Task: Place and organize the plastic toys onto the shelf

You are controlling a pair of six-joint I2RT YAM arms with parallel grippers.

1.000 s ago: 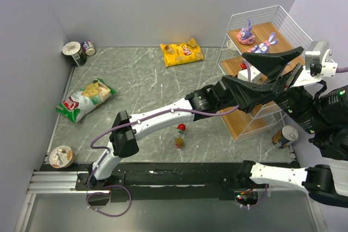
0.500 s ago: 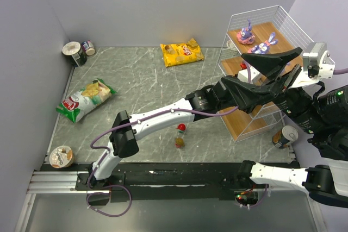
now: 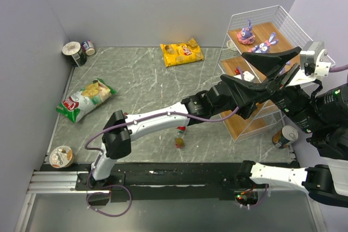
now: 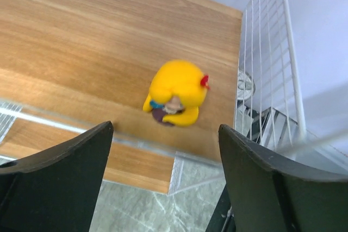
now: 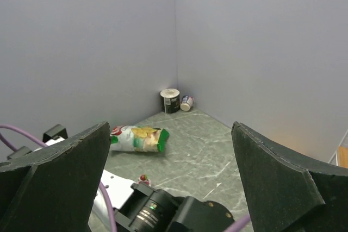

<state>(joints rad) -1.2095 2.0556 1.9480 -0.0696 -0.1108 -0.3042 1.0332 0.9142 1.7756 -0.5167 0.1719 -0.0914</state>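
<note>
A yellow toy point(image 4: 176, 92) with a red tip stands on a wooden board point(image 4: 81, 36) of the shelf point(image 3: 283, 25). My left gripper point(image 4: 166, 127) is open just in front of it, fingers well apart and touching nothing. Two purple bunnies point(image 3: 246, 35) point(image 3: 263, 44) sit on the top board. On the table, a red toy point(image 3: 181, 129) shows partly from under my left forearm, beside an olive piece point(image 3: 178, 142). My right gripper point(image 5: 170, 126) hangs open high above the left wrist, empty. In the top view it hides most of the left gripper.
A yellow snack bag point(image 3: 181, 52) lies at the back and a green one point(image 3: 85, 99) at the left. Two cans point(image 3: 74, 52) point(image 3: 88, 47) stand in the far left corner. A cup point(image 3: 61, 156) is at the near left. Another can point(image 3: 285, 136) stands by the shelf's foot.
My left arm has drawn back a little to the left, and its forearm now crosses over the red toy on the table. The right arm has hardly moved.
</note>
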